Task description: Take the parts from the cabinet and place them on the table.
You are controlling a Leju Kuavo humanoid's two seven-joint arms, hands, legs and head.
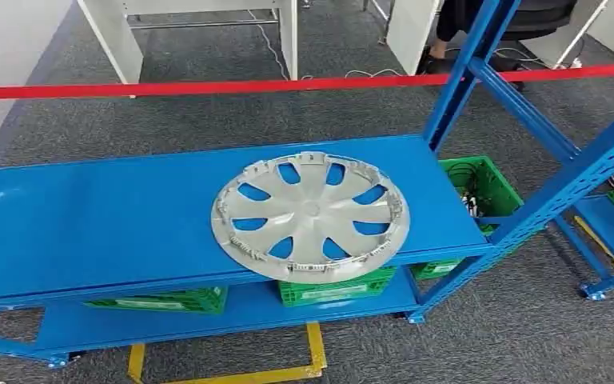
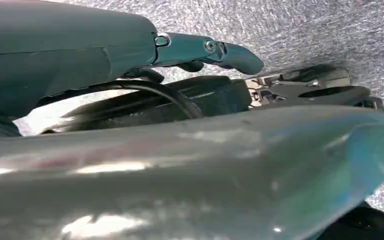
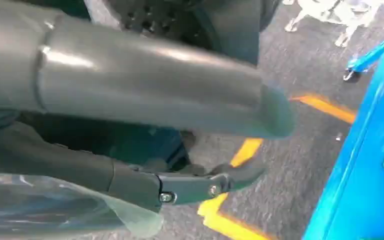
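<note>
A round silver plastic hubcap [image 1: 310,216] lies flat on the blue metal shelf [image 1: 88,216], overhanging its front edge near the right end and hiding part of a green plastic crate [image 1: 332,290] below. The left hand [image 2: 130,65] and right hand [image 3: 180,145] hang over grey carpet, each largely hidden by its own thumb; fingers apart, holding nothing.

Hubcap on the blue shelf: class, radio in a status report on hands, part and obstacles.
Left hand and right hand hang low, fingers holding nothing. Hubcap flat on blue shelf, untouched. Nothing on top of it.

No text can be read. White labels are seen on the green crates [image 1: 334,292] under the shelf [image 1: 88,224], seemingly printed but too blurred.
</note>
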